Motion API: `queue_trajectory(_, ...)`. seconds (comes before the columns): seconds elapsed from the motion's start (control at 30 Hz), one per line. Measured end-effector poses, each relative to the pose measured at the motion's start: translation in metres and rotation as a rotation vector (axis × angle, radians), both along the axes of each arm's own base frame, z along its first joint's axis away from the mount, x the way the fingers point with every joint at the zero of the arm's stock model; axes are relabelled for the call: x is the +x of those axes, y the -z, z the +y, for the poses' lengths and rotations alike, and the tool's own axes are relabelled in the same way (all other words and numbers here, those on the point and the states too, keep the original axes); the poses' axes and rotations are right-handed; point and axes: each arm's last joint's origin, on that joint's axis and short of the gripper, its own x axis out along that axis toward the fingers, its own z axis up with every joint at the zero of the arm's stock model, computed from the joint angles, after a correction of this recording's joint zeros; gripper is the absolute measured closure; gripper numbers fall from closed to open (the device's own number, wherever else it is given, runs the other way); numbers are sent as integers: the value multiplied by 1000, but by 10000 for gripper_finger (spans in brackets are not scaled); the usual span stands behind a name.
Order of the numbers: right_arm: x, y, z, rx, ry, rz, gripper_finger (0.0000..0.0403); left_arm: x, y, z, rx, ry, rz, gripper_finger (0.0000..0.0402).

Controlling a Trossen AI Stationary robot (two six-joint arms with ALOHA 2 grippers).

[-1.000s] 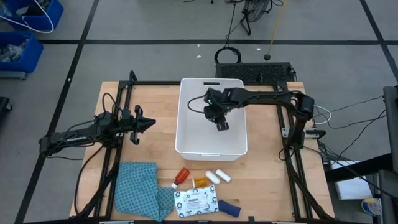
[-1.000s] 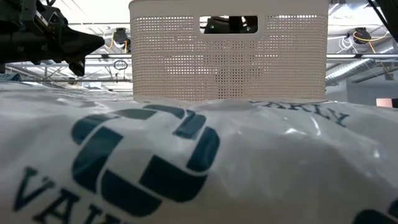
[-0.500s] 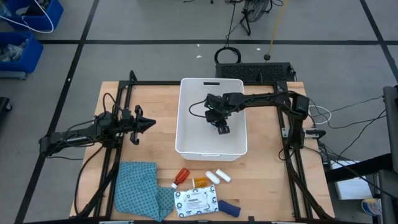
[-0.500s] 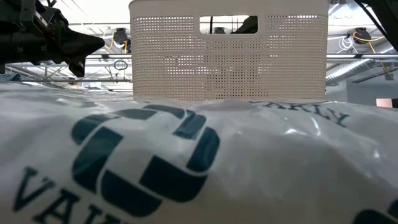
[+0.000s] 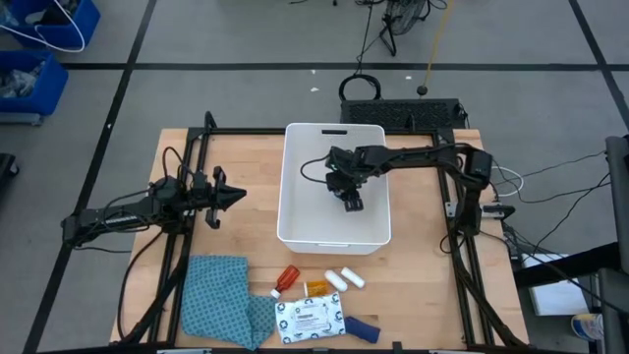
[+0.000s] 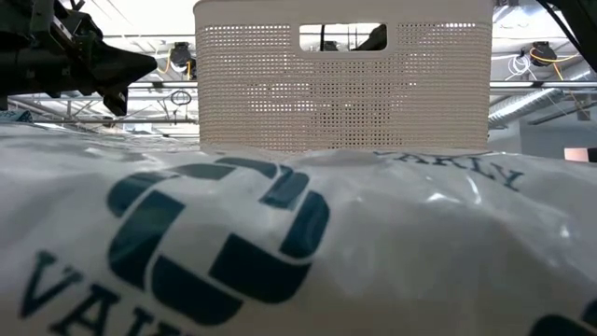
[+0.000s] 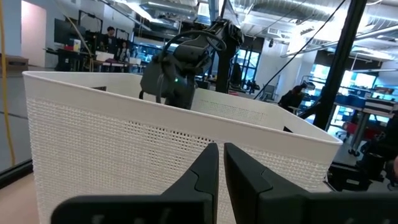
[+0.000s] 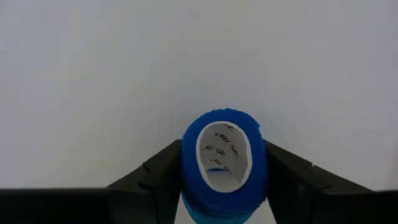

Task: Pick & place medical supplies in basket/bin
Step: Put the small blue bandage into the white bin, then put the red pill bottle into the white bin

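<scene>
Inside the white bin [image 5: 295,211], the tape roll [image 8: 223,163] sits between the right hand's [image 5: 350,201] parting fingers; release and withdrawal are judged next

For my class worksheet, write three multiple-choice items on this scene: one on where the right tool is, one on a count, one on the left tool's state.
1. Where is the right tool? A inside the white tub; B above the floor; C resting on bare wood.
2. How many white cylinders are there? A one; B two; C four.
3. The left tool is: A wide open; B gripping a bottle; C shut, empty.
Answers: A, the high view shows it within the tub's walls; B, two lie side by side; C, its fingers nearly meet with nothing between.
</scene>
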Motion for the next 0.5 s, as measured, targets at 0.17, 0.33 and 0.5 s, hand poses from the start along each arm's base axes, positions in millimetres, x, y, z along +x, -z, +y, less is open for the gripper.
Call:
queue_trajectory(0.17, -4, -14, 1, -14, 5, -32, 183, 0, 0, 0, 3, -1, -1, 373)
queue_trajectory(0.33, -6, -22, 2, -17, 11, -52, 171, 0, 0, 0, 6, -1, -2, 373)
queue_trajectory(0.5, -9, -24, 3, -8, 10, -36, 168, 0, -1, 0, 7, -1, -6, 373)
